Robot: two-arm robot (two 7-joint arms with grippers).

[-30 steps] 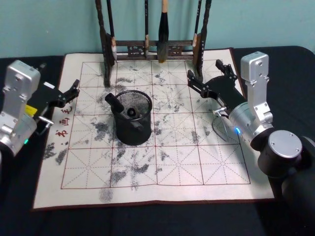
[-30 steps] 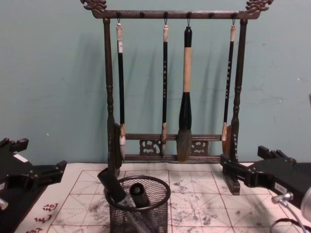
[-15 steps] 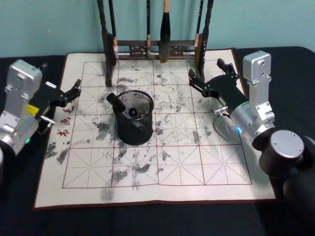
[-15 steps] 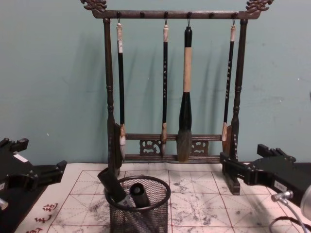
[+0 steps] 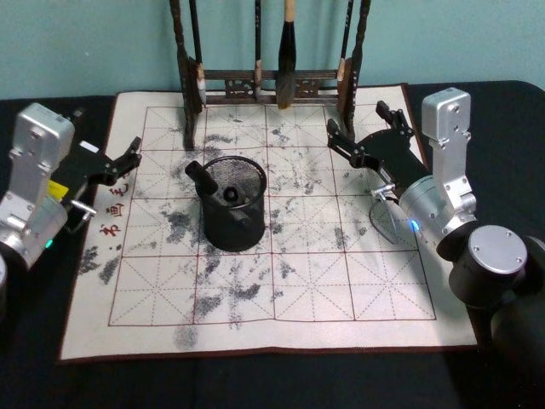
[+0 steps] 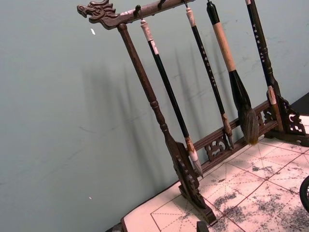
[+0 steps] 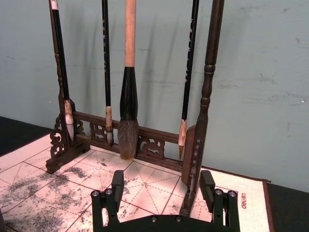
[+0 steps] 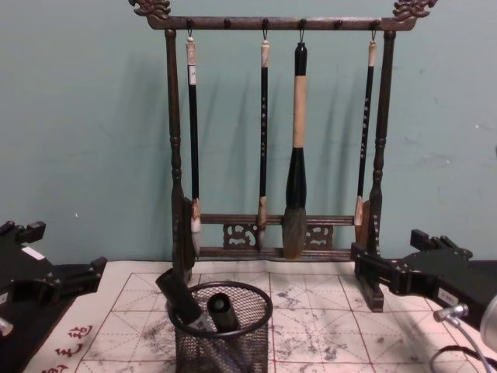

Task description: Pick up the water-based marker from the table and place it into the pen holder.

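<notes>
The pen holder (image 5: 232,223) (image 8: 221,346), a small black wire-mesh cup, stands on the mat left of centre. Two dark markers are inside it. One marker (image 5: 201,176) (image 8: 177,294) leans out over the rim toward my left, and the other (image 5: 228,195) (image 8: 224,311) sits lower inside. My left gripper (image 5: 129,155) (image 8: 66,250) hovers at the mat's left edge, open and empty, well clear of the holder. My right gripper (image 5: 356,119) (image 8: 388,247) (image 7: 162,182) is open and empty near the rack's right foot, to the right of the holder.
A tall dark wooden brush rack (image 5: 268,83) (image 8: 272,225) with several hanging brushes stands along the mat's far edge. The ink-stained grid mat (image 5: 255,290) lies on a black tablecloth. The rack's right post (image 7: 203,121) stands just beyond my right gripper.
The head view has shifted slightly. Both grippers, the holder and the markers stay about where they were.
</notes>
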